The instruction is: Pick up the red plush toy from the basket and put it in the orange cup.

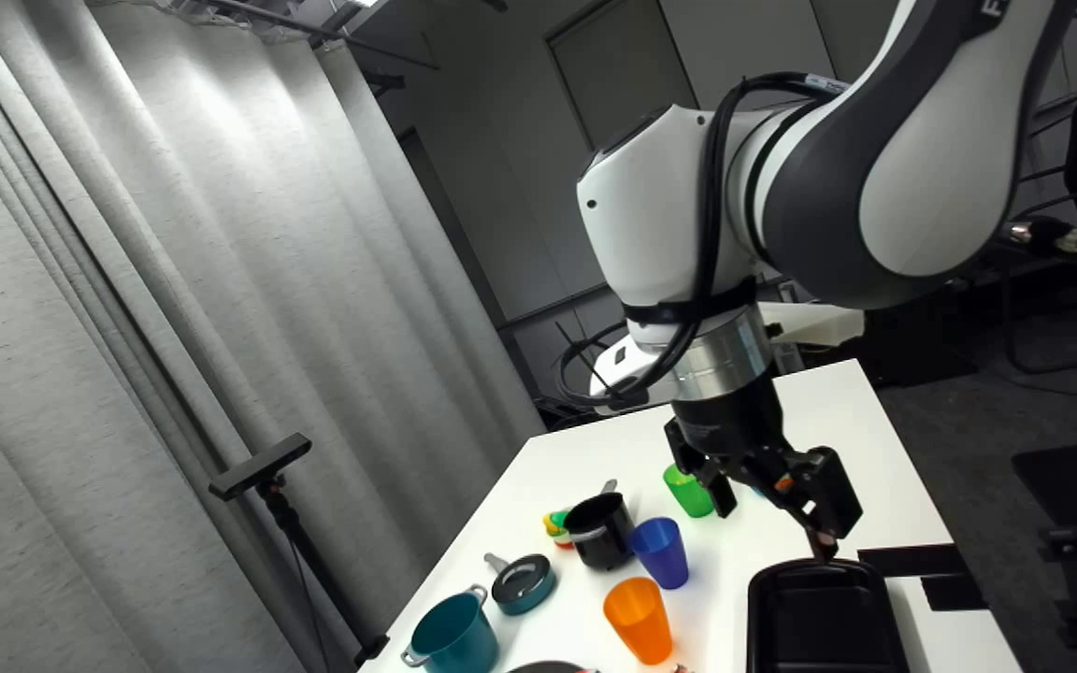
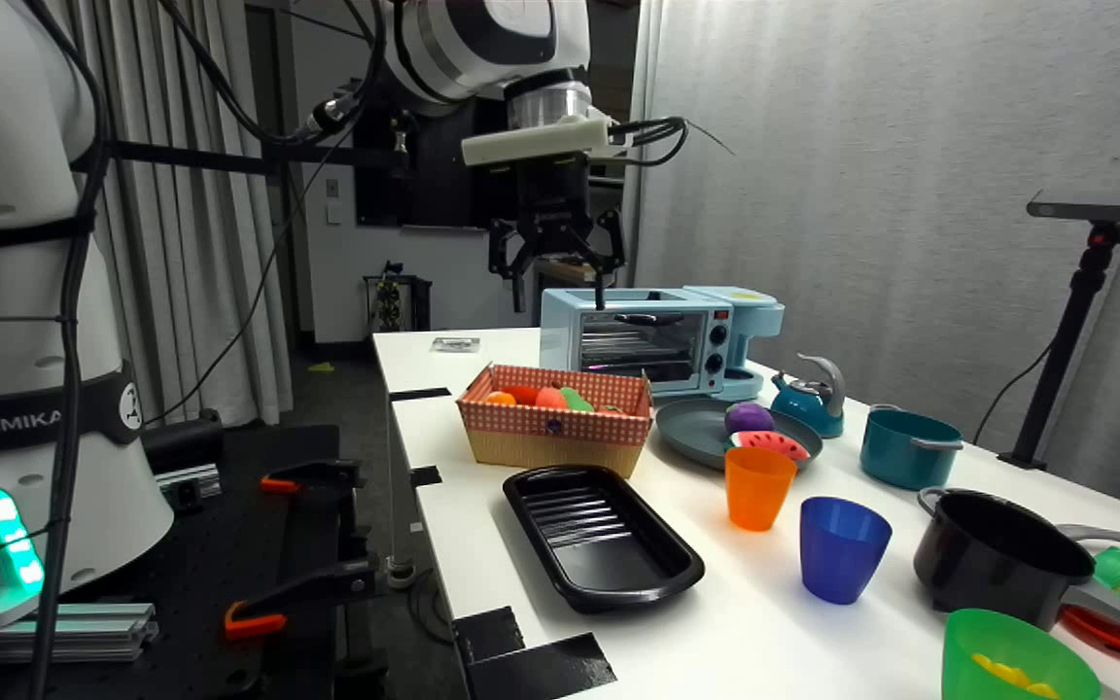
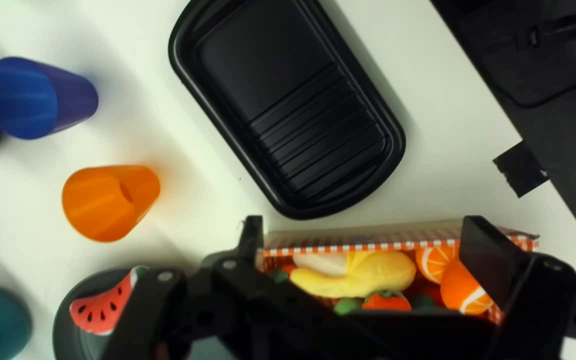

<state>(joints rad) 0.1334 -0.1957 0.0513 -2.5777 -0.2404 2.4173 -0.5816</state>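
Arm (image 1: 660,206) extended over a white table (image 2: 716,647), with the last links turned so that the gripper (image 2: 559,296) points downward. In an exterior view it enters from the upper right, bends above the table and descends through a metal collar (image 1: 721,355); cables (image 1: 715,187) run down beside the bend. Both table and gripper appear tilted there, one fingertip showing lower than the other. From the base (image 2: 20,331), at the left of an exterior view, the links pass across the top, and a pale bracket (image 2: 526,144) projects sideways just above the gripper. The gripper hangs well above the table, one tip seen against the oven (image 2: 643,340).

Fingers (image 3: 488,255): spread wide, tips well apart. In the wrist view they lie one toward each end of the basket (image 2: 560,449), with yellow fruit (image 3: 373,275) and an orange (image 3: 460,281) visible between them. The basket lies below and apart from the gripper.

Red toy (image 2: 521,393): inside the basket among other soft fruit. Several pieces there are reddish, including a green-topped fruit (image 3: 387,302); which one the task names cannot be told.

Orange cup (image 2: 756,491): upright on the table, apart from the basket, between the plate (image 2: 691,428) and the blue cup (image 2: 842,554). The plate bears a watermelon slice (image 3: 100,306). The tray (image 2: 609,530) lies just beside the basket.
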